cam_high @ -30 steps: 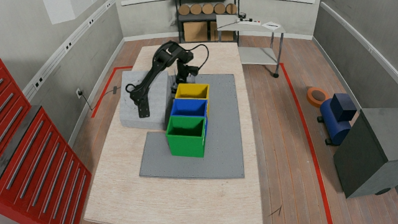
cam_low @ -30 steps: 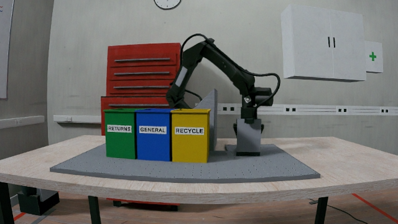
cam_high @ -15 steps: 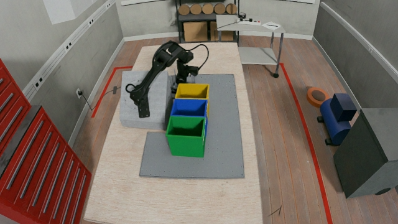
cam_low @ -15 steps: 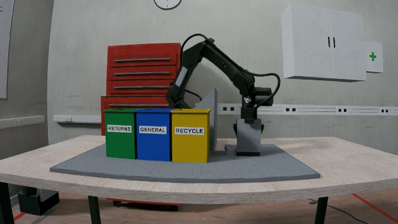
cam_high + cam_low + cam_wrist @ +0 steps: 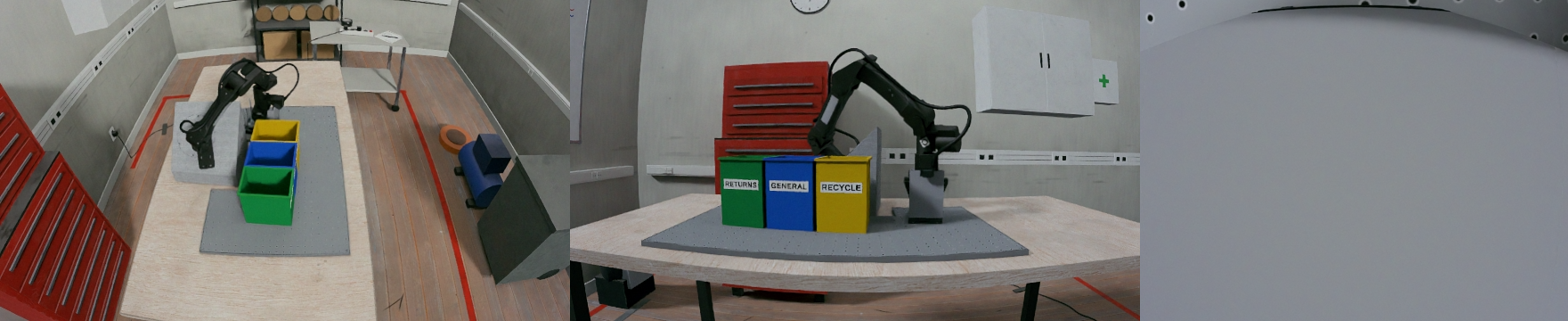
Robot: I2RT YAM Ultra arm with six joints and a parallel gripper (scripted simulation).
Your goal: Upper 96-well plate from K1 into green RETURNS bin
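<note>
The stack rack K1 (image 5: 926,198) is a grey block at the back of the mat, behind the yellow bin. My gripper (image 5: 926,175) stands straight down on its top, and also shows in the overhead view (image 5: 263,113). It is shut on the upper 96-well plate, and the rack's flat grey surface (image 5: 1354,165) fills the wrist view. The fingers and the lower plate are hidden. The green RETURNS bin (image 5: 742,191) (image 5: 266,193) stands upright at the near end of the bin row.
The blue GENERAL bin (image 5: 271,155) and the yellow RECYCLE bin (image 5: 274,131) stand upright in a tight row between the rack and the green bin. The arm's grey base block (image 5: 207,143) lies left of the bins. All sit on a grey perforated mat (image 5: 312,214).
</note>
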